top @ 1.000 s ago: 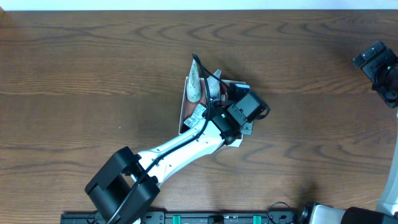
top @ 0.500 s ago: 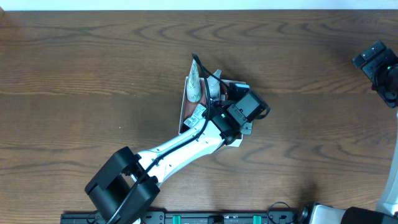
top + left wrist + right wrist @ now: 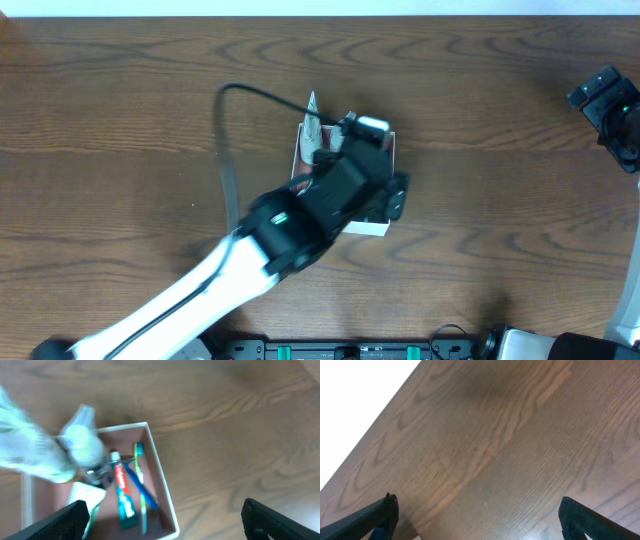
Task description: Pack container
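We read this as the setting-down step of the packing. The left fingers [image 3: 70, 520] stand wide apart and hold nothing, hovering directly above the container [image 3: 161, 467], which sits near the middle of the tabletop [image 3: 240, 435]. Inside it lie a toothpaste tube [image 3: 122, 492], a green toothbrush [image 3: 140, 477] and a blue razor [image 3: 143, 494], all along the wall on the right of the left wrist view. A pale bottle [image 3: 82, 442] pokes up at the far side.

The right fingers [image 3: 375, 515] are also apart and empty, well away from the container, over bare wood. We see no loose item beside the container, so we judge the packing well advanced. The next move calls for the left arm to rise straight off without catching the bottle that stands proud of the container's rim.

From overhead the arm covers most of the container. In the left wrist view the bottle and the whitish mass beside it are too blurred to name, and the container's near wall is cut off.
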Robot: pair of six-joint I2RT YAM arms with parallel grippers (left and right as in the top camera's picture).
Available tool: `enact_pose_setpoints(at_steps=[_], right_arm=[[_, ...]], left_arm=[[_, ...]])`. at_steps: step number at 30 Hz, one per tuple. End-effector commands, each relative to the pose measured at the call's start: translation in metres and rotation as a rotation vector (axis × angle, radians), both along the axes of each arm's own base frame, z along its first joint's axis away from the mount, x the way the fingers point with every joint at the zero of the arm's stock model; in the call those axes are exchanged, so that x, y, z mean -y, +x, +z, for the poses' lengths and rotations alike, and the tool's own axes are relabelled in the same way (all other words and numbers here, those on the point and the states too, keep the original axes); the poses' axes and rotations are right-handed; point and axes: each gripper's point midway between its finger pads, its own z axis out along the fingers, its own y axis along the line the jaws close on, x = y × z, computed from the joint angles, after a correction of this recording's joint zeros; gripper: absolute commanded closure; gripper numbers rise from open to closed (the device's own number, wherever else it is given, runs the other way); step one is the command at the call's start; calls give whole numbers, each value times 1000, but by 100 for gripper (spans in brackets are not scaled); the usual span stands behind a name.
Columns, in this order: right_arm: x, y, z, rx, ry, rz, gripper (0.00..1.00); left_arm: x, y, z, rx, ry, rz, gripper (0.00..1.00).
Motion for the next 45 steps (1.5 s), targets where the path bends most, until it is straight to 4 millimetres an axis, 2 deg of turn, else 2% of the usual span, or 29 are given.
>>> enact_pose_setpoints(at_steps=[1, 6, 12, 15, 19, 22, 27, 32, 45], right_arm=[[2, -1, 2, 2, -11, 7, 1], [2, -1, 2, 2, -11, 7, 1], [2, -1, 2, 2, -11, 7, 1], [2, -1, 2, 2, -11, 7, 1], [2, -1, 2, 2, -11, 7, 1], [2, -1, 2, 2, -11, 7, 1], [2, -1, 2, 2, -11, 7, 1], [2, -1, 2, 2, -11, 7, 1], [2, -1, 2, 2, -11, 7, 1]], left_arm=[[-21, -12, 24, 82, 55, -67, 2], [-76, -42, 45, 114, 119, -36, 2], [-139, -72, 45, 116, 213, 26, 2], [-174, -72, 41, 155, 256, 129, 2], [-221, -66, 21, 185, 204, 327, 2], [-241, -55, 10, 263, 106, 457, 2], [-264, -40, 0, 443, -83, 596, 2], [-273, -29, -9, 619, -222, 618, 2], [-288, -25, -49, 733, -259, 659, 2]])
